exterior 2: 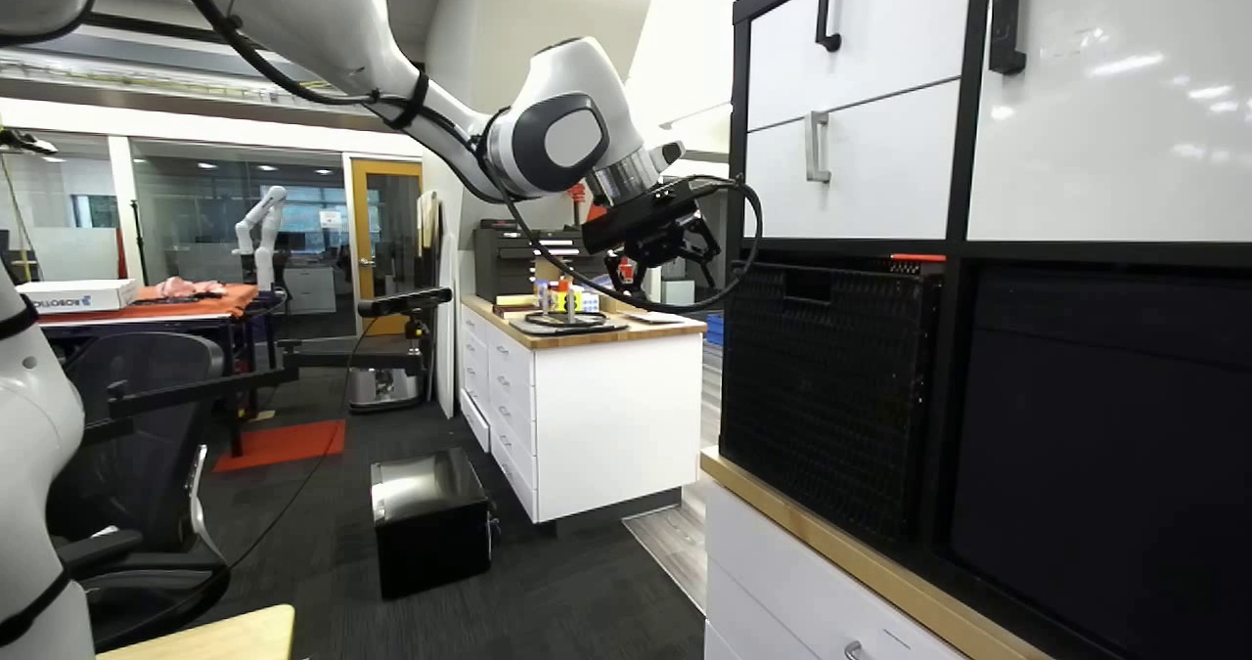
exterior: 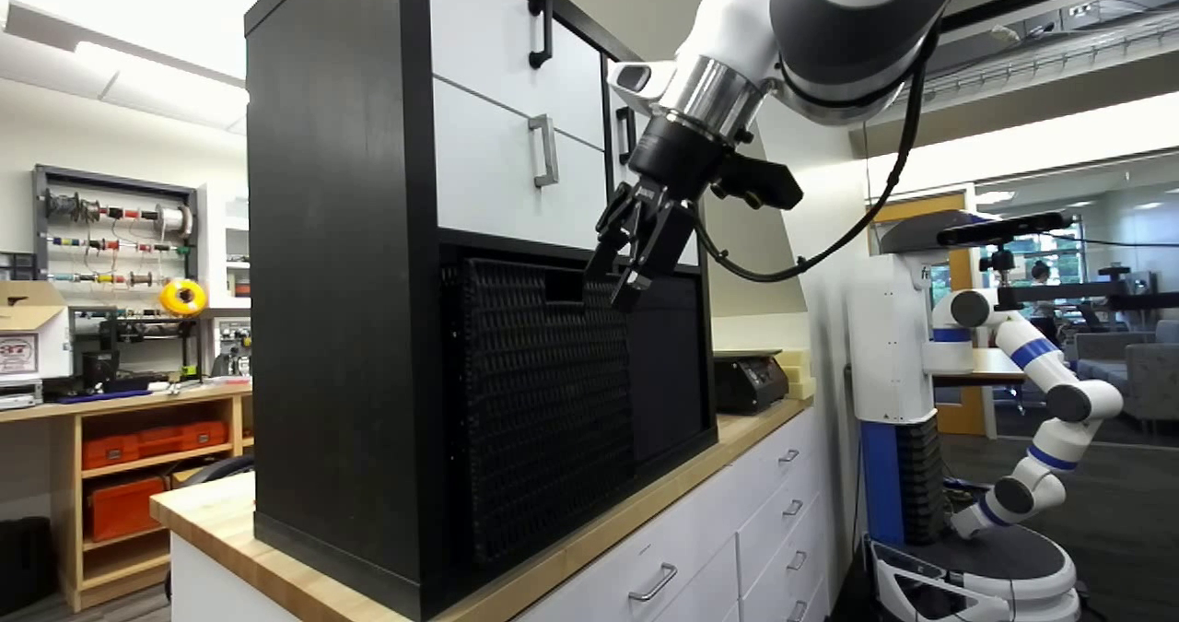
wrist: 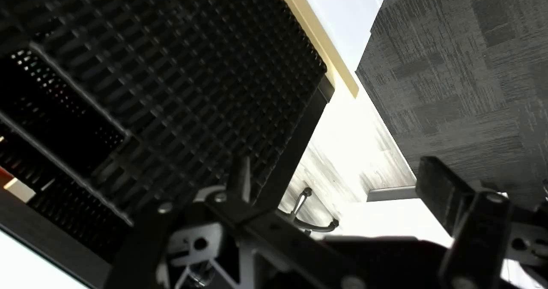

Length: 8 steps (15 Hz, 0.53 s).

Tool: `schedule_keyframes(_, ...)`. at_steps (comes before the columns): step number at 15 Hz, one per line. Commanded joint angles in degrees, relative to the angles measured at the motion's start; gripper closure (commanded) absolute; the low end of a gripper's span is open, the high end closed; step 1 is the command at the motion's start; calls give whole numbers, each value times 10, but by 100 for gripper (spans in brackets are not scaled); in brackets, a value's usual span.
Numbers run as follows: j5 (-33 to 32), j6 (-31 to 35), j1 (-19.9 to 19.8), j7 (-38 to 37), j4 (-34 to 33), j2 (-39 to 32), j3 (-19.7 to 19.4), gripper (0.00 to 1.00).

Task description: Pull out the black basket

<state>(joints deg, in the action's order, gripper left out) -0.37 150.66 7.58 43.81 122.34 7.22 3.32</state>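
The black basket point(exterior: 543, 410) sits in the lower compartment of a black shelf unit, its woven front facing out. It also shows in an exterior view point(exterior 2: 822, 396) and fills the left of the wrist view point(wrist: 184, 79). Its slot handle point(exterior: 564, 287) is near the top edge; the slot point(exterior 2: 808, 286) also shows at the left of the wrist view point(wrist: 55, 109). My gripper point(exterior: 611, 281) is open and empty, in front of the basket at about slot height. In an exterior view the gripper point(exterior 2: 670, 277) is apart from the basket. In the wrist view its fingers point(wrist: 338, 177) are wide apart.
White drawers point(exterior: 516, 170) with black and grey handles are above the basket. The black shelf frame point(exterior: 332, 281) surrounds it and stands on a wooden countertop point(exterior: 516, 594). A dark panel point(exterior 2: 1095, 425) is beside the basket. A red item point(exterior 2: 917, 257) shows above the basket's top.
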Motion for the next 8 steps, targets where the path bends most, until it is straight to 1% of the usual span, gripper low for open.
schedule_keyframes(1, 43, 42, 21, 101, -13, -16, -5, 0)
schedule_keyframes(5, 81, 70, 32, 222, -21, -20, -6, 0)
schedule_keyframes(8, 98, 76, 32, 292, -35, -25, -7, 0)
